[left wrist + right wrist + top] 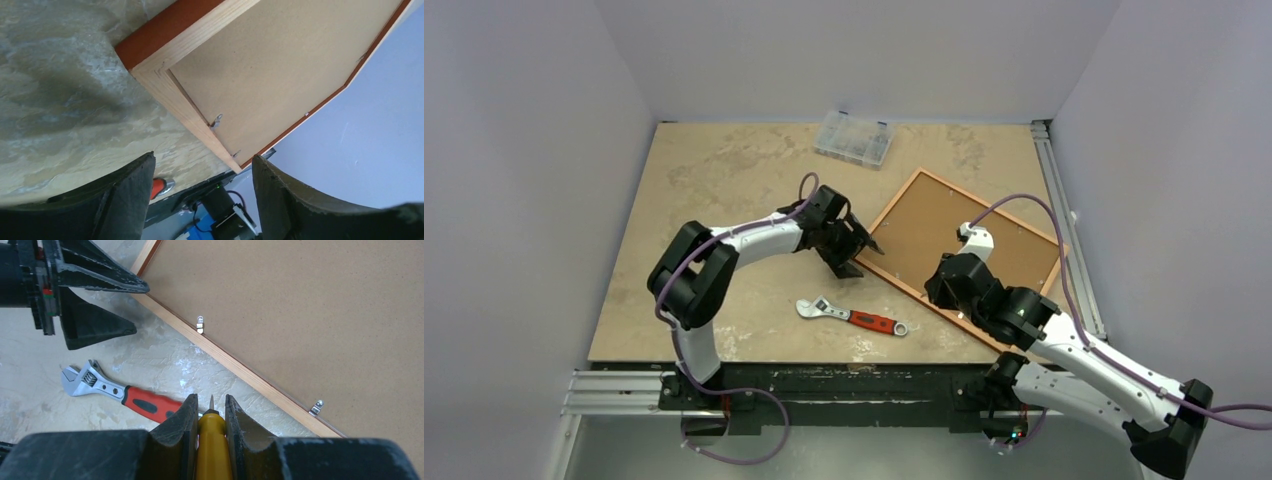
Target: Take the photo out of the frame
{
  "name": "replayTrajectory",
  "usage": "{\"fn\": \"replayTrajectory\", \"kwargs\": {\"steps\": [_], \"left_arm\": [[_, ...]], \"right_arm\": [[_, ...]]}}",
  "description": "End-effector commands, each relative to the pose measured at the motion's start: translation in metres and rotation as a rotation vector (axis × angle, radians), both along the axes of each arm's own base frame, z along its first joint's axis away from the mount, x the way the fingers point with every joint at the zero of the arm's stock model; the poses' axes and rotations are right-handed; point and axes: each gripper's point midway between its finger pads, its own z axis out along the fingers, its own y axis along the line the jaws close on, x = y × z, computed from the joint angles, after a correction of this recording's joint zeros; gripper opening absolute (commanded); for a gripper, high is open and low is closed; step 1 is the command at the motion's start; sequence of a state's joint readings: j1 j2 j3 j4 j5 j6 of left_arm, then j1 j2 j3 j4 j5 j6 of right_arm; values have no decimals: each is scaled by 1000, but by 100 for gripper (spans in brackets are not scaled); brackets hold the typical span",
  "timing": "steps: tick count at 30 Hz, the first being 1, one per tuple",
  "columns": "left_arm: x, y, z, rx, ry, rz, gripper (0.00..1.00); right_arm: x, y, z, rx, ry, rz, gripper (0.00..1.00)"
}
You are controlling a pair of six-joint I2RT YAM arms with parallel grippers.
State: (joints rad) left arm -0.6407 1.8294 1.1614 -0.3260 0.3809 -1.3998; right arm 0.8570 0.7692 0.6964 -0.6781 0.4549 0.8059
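The frame (892, 280) lies face down at the right of the table, red-orange moulding (170, 30) round a brown backing board (944, 225) held by small metal clips (200, 324). The photo is hidden beneath that board. My left gripper (861, 255) hovers open at the frame's left corner; in the left wrist view its fingers (130, 195) stand wide apart with nothing between them (202, 157). Over the frame's near edge (235, 365), my right gripper (936, 290) is shut (210, 399) on a yellow-handled screwdriver (214, 445), its metal tip poking out past the fingertips.
A red-handled adjustable wrench (852, 316) lies on the table between the arms, just off the frame's near edge (115, 390). A clear plastic parts box (854, 137) sits at the back. Grey walls close in the table; a metal rail (1064, 220) runs along its right side.
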Motion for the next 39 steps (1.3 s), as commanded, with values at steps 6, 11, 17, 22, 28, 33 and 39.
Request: {"fn": "replayTrajectory", "kwargs": {"steps": [6,11,17,22,28,33,39], "left_arm": [[15,-18,-35,97,71,188,57],[18,-24,-48,136,73,188,52],[27,-13,-58,230,26,171,32],[50,-7,-54,304,-92,87,6],[84,-7,-37,284,-223,-37,0],[107,-11,-23,234,-319,-132,0],[129,-37,-16,95,-369,-195,0]], "right_arm": [[5,-4,2,0,-29,-29,0],[5,-6,-1,-11,-29,-30,0],[7,-5,-4,-33,-25,-26,0],[12,0,-8,-55,-25,-18,0],[29,24,0,-33,-46,35,0],[63,20,-6,-70,-10,25,0],[101,26,-9,-116,-5,44,0]]}}
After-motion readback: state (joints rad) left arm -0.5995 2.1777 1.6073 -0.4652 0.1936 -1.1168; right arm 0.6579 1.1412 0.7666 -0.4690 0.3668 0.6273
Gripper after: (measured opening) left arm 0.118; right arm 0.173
